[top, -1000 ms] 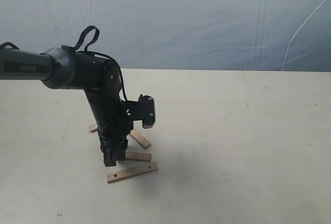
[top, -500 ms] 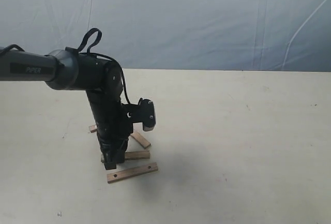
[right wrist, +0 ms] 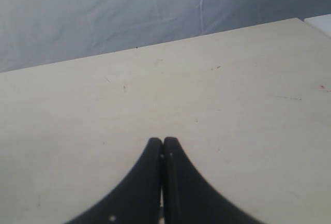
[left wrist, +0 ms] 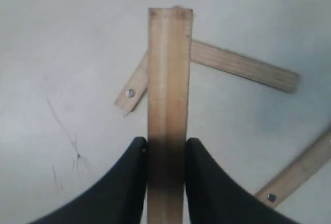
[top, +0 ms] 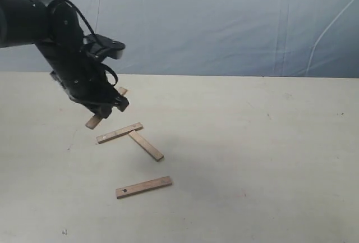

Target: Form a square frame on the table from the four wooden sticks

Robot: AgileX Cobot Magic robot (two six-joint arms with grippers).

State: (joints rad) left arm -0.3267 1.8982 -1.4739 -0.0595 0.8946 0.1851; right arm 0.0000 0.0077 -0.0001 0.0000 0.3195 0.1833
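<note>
Left jaws clamp one stick (left wrist: 169,79); right jaws closed.

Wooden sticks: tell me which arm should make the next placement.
Left. The left hand is shut on one stick, close to the three other sticks on the table. The right hand is shut on nothing, and no sticks show in its view.

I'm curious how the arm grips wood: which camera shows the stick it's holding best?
The left wrist view: the held stick fills the middle, pinched in the left gripper. The exterior view shows only its ends past the gripper. The right wrist view misses it.
</note>
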